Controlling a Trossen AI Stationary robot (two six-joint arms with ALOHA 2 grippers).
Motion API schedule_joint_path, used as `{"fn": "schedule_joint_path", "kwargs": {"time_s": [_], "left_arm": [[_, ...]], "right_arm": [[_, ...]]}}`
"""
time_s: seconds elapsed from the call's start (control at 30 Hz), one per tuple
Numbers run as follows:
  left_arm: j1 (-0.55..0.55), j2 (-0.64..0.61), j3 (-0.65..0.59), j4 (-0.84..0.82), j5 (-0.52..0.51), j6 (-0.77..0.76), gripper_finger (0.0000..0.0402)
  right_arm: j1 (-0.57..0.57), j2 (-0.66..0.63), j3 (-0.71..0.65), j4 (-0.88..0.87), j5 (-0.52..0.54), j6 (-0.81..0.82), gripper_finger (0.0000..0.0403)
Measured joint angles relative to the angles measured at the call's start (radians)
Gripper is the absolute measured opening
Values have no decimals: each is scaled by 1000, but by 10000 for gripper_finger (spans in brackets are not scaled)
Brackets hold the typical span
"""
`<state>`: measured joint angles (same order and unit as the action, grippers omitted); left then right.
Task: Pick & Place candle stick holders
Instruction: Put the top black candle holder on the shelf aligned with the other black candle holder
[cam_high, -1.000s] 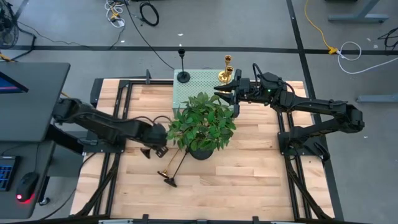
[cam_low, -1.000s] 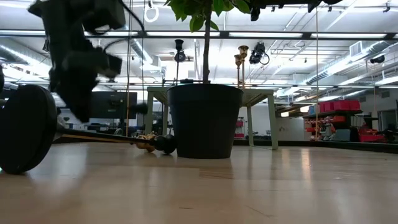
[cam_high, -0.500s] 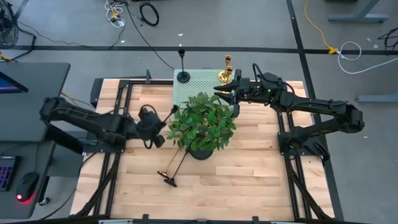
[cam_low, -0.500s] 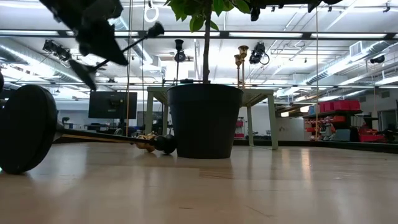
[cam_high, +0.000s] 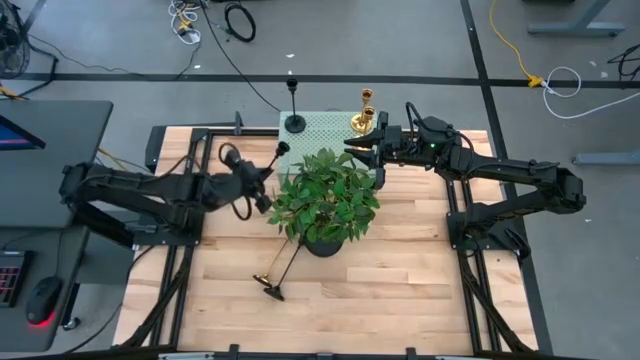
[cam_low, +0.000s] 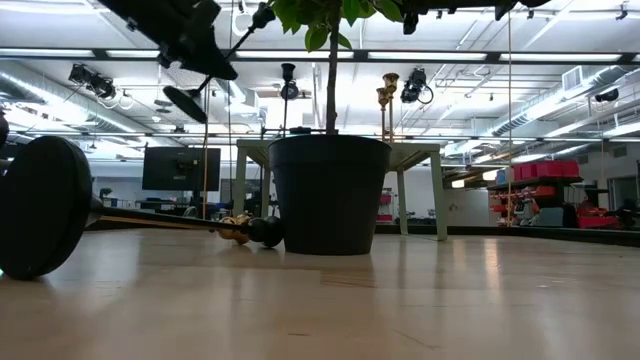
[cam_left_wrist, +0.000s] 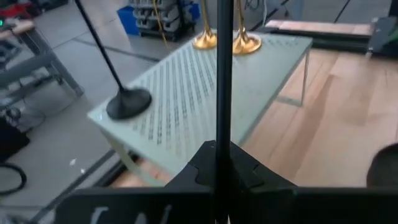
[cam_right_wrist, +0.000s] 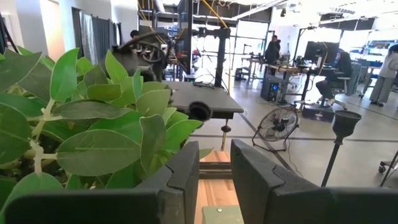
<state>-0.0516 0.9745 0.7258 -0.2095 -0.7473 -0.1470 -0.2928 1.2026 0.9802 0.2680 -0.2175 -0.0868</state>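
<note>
My left gripper (cam_high: 258, 188) is shut on a black candlestick (cam_low: 236, 38) in the air left of the potted plant (cam_high: 325, 200). The candlestick's cup (cam_high: 281, 148) points toward the pale green perforated box (cam_high: 325, 130). On the box stand a black candlestick (cam_high: 295, 120) and two gold ones (cam_high: 363, 110). A gold and a black candlestick (cam_high: 275, 270) lie on the table in front of the plant. My right gripper (cam_high: 360, 143) is open and empty over the box's right end, beside the gold pair. My left gripper pinches the black candlestick's thin stem (cam_left_wrist: 222, 134) between its two fingers. The candlestick is lifted clear of the table and tilted, its round base (cam_low: 183, 103) lower and its cup (cam_low: 262, 15) higher, toward the box.
The plant's leaves spread over the table's middle and reach close to both grippers (cam_right_wrist: 112, 143). The box stands on thin legs at the table's far edge. The lying black candlestick's base (cam_low: 40, 205) is near the front. Bare wood (cam_high: 400, 270) lies right of the pot.
My left gripper has gone up from near the table and toward the far edge and the box, carrying the black candlestick. The candlestick is now lifted clear and tilted, its cup leading toward the box. My right arm has kept still.
</note>
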Motion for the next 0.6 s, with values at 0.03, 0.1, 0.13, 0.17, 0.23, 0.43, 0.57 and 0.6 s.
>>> {"fn": "schedule_joint_path", "kwargs": {"time_s": [0.03, 0.1, 0.13, 0.17, 0.23, 0.43, 0.57, 0.6], "left_arm": [[23, 0, 0, 23, 25, 26, 7], [73, 0, 0, 70, 97, 65, 7], [98, 0, 0, 91, 133, 85, 7], [123, 0, 0, 114, 170, 105, 7], [170, 0, 0, 153, 230, 136, 7], [302, 0, 0, 289, 448, 237, 7], [383, 0, -26, 405, 601, 269, 7], [404, 0, -53, 469, 651, 270, 7]], "right_arm": [[0, 0, 0, 0, 0, 0, 91], [0, 0, 0, 0, 0, 0, 91], [0, 0, 0, 0, 0, 0, 91], [0, 0, 0, 0, 0, 0, 91], [0, 0, 0, -1, 0, 0, 91], [0, 0, 0, -1, 0, 0, 91], [0, 0, 0, -1, 0, -1, 91], [0, 0, 0, -1, 0, -1, 91]]}}
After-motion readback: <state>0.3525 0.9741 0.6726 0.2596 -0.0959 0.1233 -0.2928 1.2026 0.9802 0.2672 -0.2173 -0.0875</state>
